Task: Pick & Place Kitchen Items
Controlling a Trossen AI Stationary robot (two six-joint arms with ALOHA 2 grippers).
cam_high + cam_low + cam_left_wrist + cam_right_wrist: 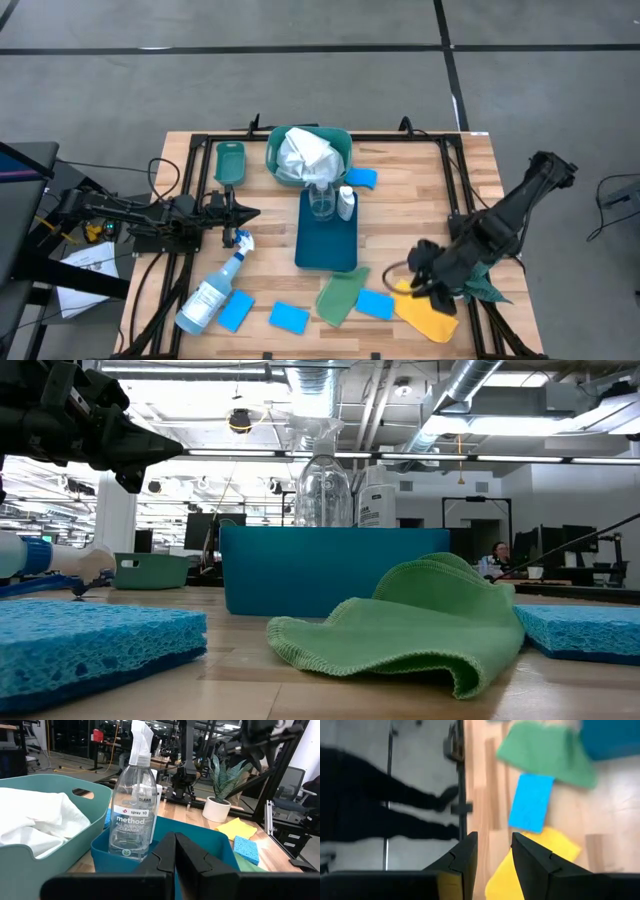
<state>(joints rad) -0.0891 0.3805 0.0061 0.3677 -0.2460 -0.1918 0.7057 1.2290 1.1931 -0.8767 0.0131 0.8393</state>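
- Right end effector (432, 287) is held over the counter (420, 190) near its front right corner, fingers parted with nothing gripped, above the yellow cloth (428, 316).
- Left end effector (244, 213) is kept closed and empty near the left edge.
- Beside the yellow cloth, a blue sponge (376, 304) and light-green cloth (340, 296) are seen.

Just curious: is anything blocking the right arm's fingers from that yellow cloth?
Nothing visible. The right gripper hangs just above the yellow cloth, fingers slightly apart; the blue sponge lies beyond it, not between.
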